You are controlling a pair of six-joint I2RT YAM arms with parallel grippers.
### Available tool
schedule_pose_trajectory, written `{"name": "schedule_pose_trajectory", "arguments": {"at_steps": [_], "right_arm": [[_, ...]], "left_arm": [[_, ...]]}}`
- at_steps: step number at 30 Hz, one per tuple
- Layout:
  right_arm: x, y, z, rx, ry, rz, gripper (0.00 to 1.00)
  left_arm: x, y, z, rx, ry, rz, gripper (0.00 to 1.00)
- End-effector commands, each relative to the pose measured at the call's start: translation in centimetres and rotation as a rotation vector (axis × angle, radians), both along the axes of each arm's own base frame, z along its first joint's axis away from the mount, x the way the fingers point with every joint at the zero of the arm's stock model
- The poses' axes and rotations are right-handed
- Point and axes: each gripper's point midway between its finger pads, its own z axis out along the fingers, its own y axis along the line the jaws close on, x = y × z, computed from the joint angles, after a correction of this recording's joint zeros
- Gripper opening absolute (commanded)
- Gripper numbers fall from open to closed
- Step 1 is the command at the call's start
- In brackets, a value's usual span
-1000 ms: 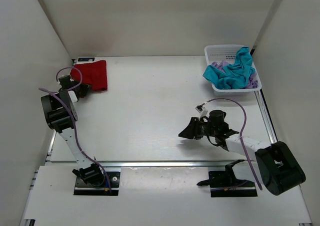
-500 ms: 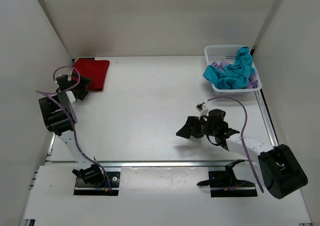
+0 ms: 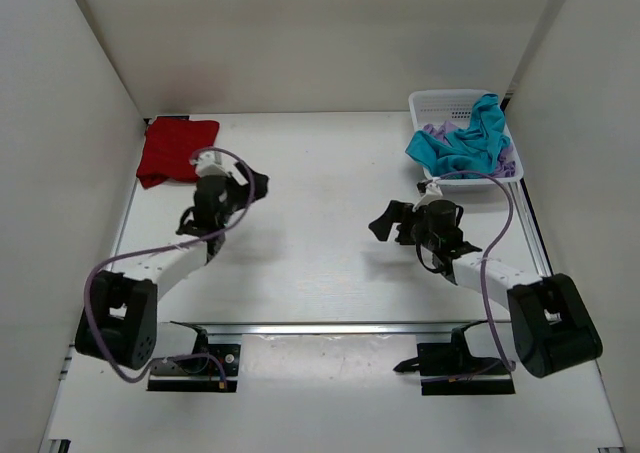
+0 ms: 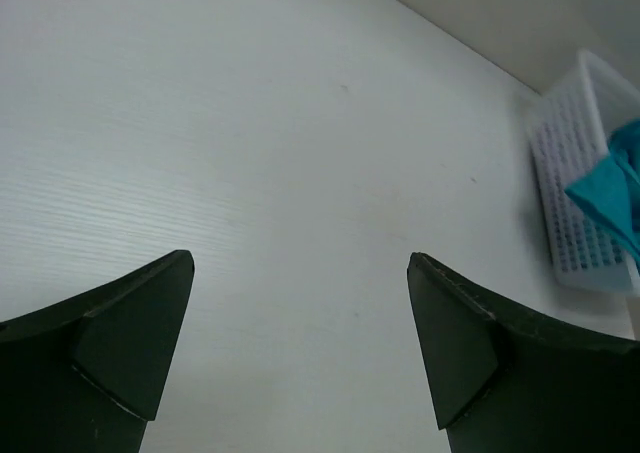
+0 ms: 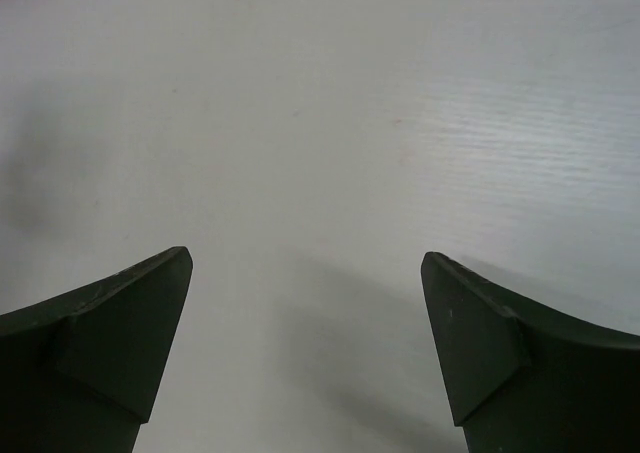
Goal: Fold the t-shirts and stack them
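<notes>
The red t-shirt [image 3: 177, 148] lies folded on the table [image 3: 320, 163] in the far left corner, flat and close to the left wall. No arm touches it. The other 2 shirts are in the white mesh basket [image 3: 445, 101] at the far right corner. The teal-blue t-shirt [image 3: 465, 143] is crumpled on top and hangs a little over the near rim. The lavender t-shirt [image 3: 432, 131] is under it, and only small parts show at the edges.

The left fingers [image 3: 245, 186] are above the bare table, near the red t-shirt but apart from it, and they point toward the right side. In the left wrist view both fingers stand wide apart with nothing between them – only white table, with the basket and a piece of teal cloth far at the right edge.

The right fingers [image 3: 385, 221] are over the middle of the table, in front of the basket and well apart from it. They are spread wide too, and they hold nothing – their shadow falls on the table below.
</notes>
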Motion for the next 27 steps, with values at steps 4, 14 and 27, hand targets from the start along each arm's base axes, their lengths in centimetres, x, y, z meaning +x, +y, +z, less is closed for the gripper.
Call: {"name": "schedule_pose_trajectory", "arguments": {"at_steps": [4,14,27], "right_arm": [[8.5,-3.2,5.2,-0.134,-0.335,-0.202,0.99],[12.9,-4.7,4.0,-0.287,-0.425,-0.342,0.99],[11.5,-2.6,3.9,-0.425,-0.535,-0.35,0.99]], "left_arm": [[-1.4,-4.2,-1.7,0.126,-0.125,0.032,0.99],[0.2,-10.5,-5.1,0.194,-0.169,-0.08,0.98],[-2.0,-15.2,-2.5,0.411,-0.407,-0.196,0.98]]}}
